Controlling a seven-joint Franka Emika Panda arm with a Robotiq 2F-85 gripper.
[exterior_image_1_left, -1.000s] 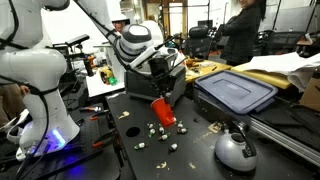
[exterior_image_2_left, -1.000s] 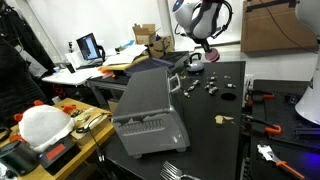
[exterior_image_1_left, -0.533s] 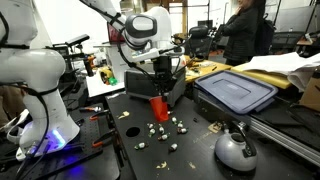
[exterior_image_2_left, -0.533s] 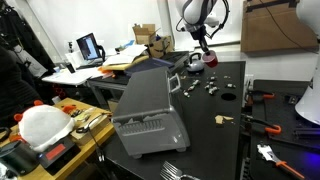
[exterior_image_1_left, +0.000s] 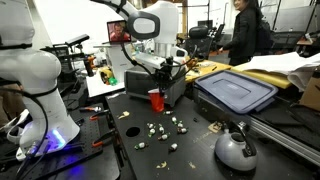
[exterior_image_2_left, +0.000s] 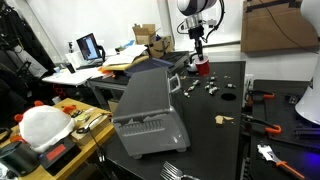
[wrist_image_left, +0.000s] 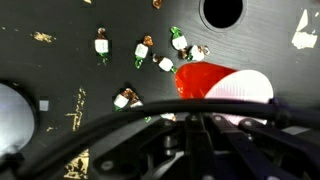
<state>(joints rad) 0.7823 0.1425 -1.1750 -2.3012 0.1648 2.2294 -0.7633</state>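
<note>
Gripper is pressed together on the red cup, pinching its wall near the rim. In both exterior views the cup hangs under the fingers, above the black table and not touching it. In the wrist view the cup sits just beside the scattered candies. In an exterior view it is above and a bit behind these candies.

Handling, as judgement: the cup looks like thin plastic, so very light, soft in the wall and easy to squash, also a bit slippery. Best hold is prob. one finger inside and one outside at the rim, w/ gentle force. Gripping across the whole body may crush it.

Vs. 1 sec ago: the cup was about as high, tilted on its side close over the candies. Now it is nearly upright, farther from them, and the wrist is turned more vertical. Candies lie approx. in the same places. The grey bin, well apart from the candies, did not move.
</note>
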